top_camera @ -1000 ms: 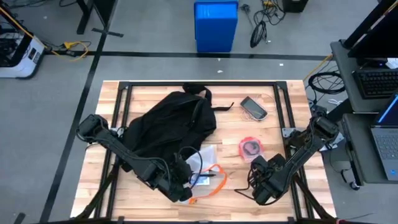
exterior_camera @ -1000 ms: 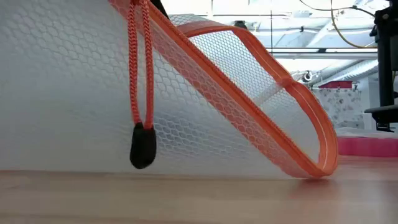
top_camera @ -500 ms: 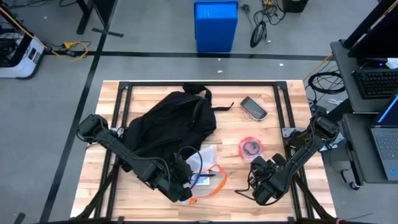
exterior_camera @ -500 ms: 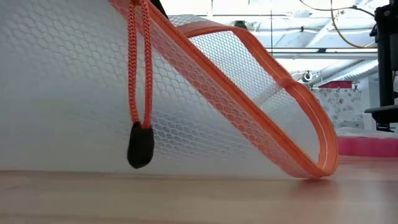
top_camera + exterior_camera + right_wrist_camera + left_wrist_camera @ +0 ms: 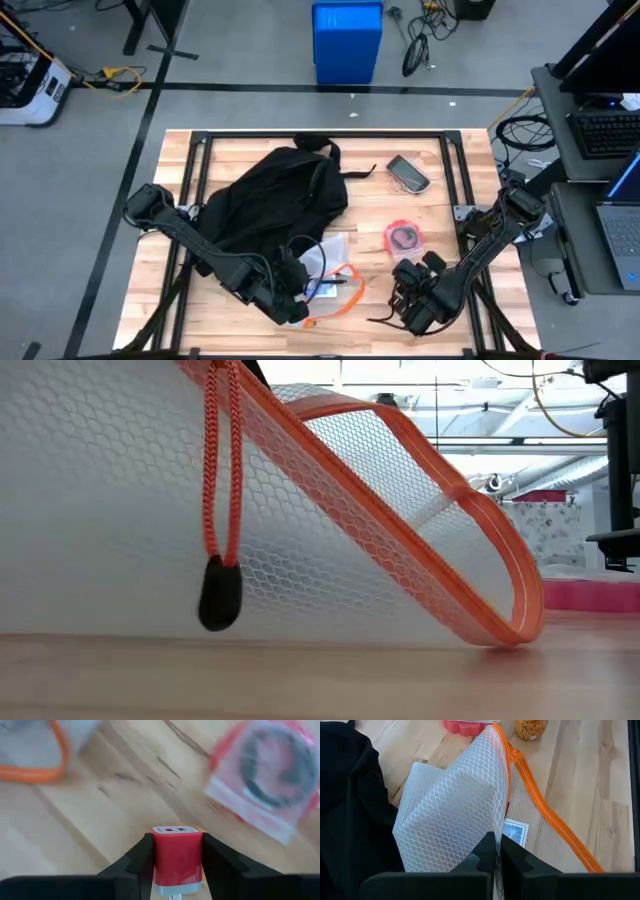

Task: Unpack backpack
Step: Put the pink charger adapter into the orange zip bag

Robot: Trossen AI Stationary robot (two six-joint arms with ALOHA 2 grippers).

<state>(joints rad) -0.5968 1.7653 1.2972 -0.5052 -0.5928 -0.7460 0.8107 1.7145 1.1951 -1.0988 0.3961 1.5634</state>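
The black backpack [image 5: 272, 198] lies flat on the table's left half. At its near side my left gripper [image 5: 300, 306] is shut on a white mesh pouch [image 5: 335, 283] with orange zipper trim, which fills the low view [image 5: 300, 510]. A black zipper pull [image 5: 218, 605] hangs there on an orange cord. Inside the pouch is a card box [image 5: 514, 831]. My right gripper [image 5: 402, 300], near the front edge right of the pouch, is shut on a red USB charger block [image 5: 177, 852]. My left gripper pinches the pouch's mesh wall [image 5: 492, 827] between its two shut fingers, at the pouch's near end. That end is raised into a tent, while the orange-trimmed edge [image 5: 515, 630] rests on the table. My right gripper pinches the red charger's two sides [image 5: 159, 855] between its fingers. The face with the two ports [image 5: 176, 829] points forward past the fingertips.
A pink packet with a black ring [image 5: 403, 237] lies right of the pouch, also in the right wrist view [image 5: 270, 770]. A grey phone-like item [image 5: 408, 172] lies at the far right. A black frame [image 5: 320, 138] borders the table. A blue bin [image 5: 347, 40] stands on the floor beyond.
My right gripper has moved a little toward the table's left and near edge with the red charger. The pouch's zipper pull has swung slightly. My left gripper has kept still.
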